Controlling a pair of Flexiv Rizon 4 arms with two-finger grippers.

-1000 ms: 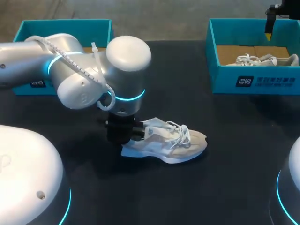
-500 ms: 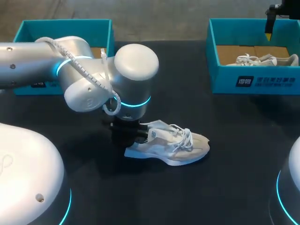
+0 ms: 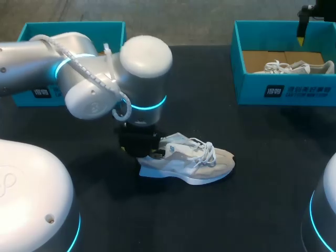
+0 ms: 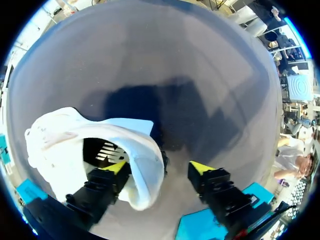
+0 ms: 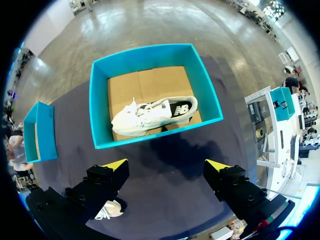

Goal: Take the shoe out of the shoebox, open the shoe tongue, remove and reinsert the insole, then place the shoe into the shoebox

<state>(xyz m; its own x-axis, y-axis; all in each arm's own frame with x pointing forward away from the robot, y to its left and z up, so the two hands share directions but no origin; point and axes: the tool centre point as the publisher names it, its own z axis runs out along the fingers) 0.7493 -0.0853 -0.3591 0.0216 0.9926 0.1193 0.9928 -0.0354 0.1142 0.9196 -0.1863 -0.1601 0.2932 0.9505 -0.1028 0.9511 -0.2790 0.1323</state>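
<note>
Though one tip sits inside shoe [image 4: 60, 135] heel, L claw [image 4: 158, 167] gapes wide.

White shoe [image 3: 195, 164] upright, sole down, well apart from teal shoebox [image 3: 283, 95].

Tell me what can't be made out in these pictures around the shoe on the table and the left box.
Head view: the left arm hides the heel of the shoe and the left fingers.
Head view: the same arm covers the left shoebox, so most of its inside is unseen.
Left wrist view: the shoe's toe is out of sight behind its raised upper.
</note>
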